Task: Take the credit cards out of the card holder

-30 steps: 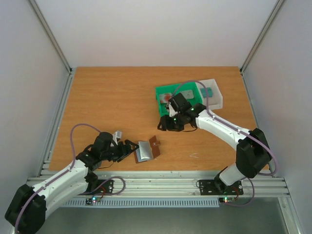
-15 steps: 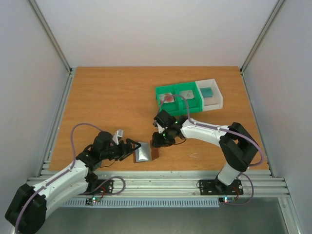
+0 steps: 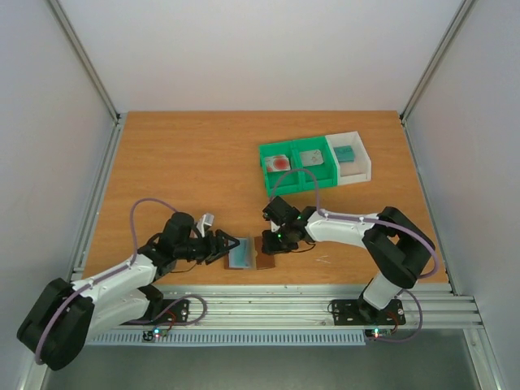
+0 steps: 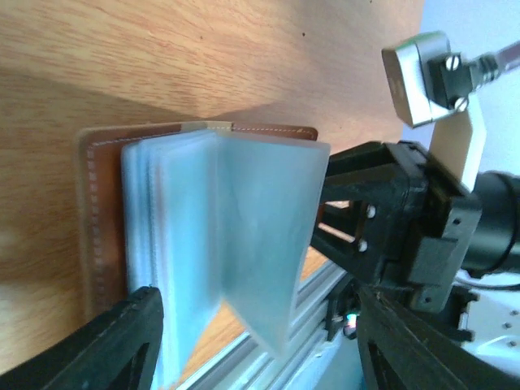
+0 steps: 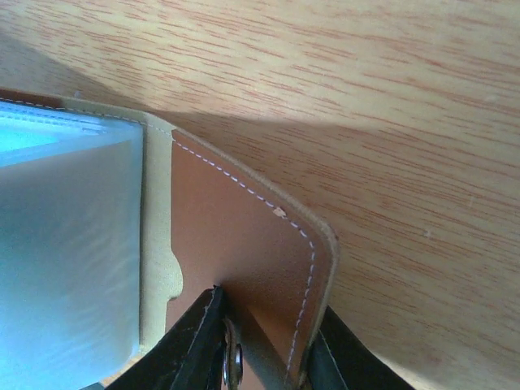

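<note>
Beyond trays (image 3: 296, 177) holding cards (image 3: 279, 161), right fingers (image 5: 203, 341) pinch the card holder (image 3: 242, 254); left fingers (image 4: 122, 341) gape.

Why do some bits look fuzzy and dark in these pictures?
Left wrist view: the frosted blue plastic sleeves of the flat brown card holder look fuzzy; a shadow darkens the wooden table. Right wrist view: a shadow crosses the wood above the holder's brown tab. Top view: sharp, evenly lit.

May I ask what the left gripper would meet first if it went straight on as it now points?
Likely the clear sleeves of the card holder, just ahead between the fingers of the left gripper.
</note>
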### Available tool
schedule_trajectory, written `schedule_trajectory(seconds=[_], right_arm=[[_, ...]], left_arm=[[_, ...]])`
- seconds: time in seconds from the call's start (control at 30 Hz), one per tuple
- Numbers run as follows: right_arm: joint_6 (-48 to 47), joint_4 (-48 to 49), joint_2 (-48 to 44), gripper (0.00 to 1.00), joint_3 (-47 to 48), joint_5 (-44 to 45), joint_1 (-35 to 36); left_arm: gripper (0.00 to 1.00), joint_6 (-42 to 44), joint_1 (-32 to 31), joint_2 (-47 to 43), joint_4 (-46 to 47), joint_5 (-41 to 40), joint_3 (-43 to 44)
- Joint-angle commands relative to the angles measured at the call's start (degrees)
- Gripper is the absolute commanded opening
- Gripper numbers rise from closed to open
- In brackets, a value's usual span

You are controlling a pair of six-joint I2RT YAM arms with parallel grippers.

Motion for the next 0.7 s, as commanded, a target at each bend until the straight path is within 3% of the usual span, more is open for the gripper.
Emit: schedule_trajectory(seconds=[0.0, 0.07, 0.27, 0.4, 0.67], right_arm=[[0.47, 3.26, -1.58, 0.24, -2.34, 1.65, 0.49], [0.06, 3.18, -1.42, 0.22, -2.34, 2.43, 0.47], [-0.71, 5.05, -1.11, 0.15, -3.47, 2.86, 0.44], [-0.95, 6.44, -1.29, 0.15, -3.85, 2.0, 0.48], [-1.2, 6.2, -1.23, 0.14, -3.43, 2.12, 0.44]], left_arm=[[0.6, 0.93, -0.02, 2.3, 6.14, 2.39, 2.35], [0.51, 1.12, -0.02, 1.82, 4.32, 0.47, 2.28], [0.4, 3.3, -0.02, -1.46, -3.63, -3.5, 3.02], [0.43, 3.55, -0.01, -3.64, -3.75, -4.12, 2.95], [0.56, 2.86, -0.02, 1.4, 0.53, -2.47, 3.23]])
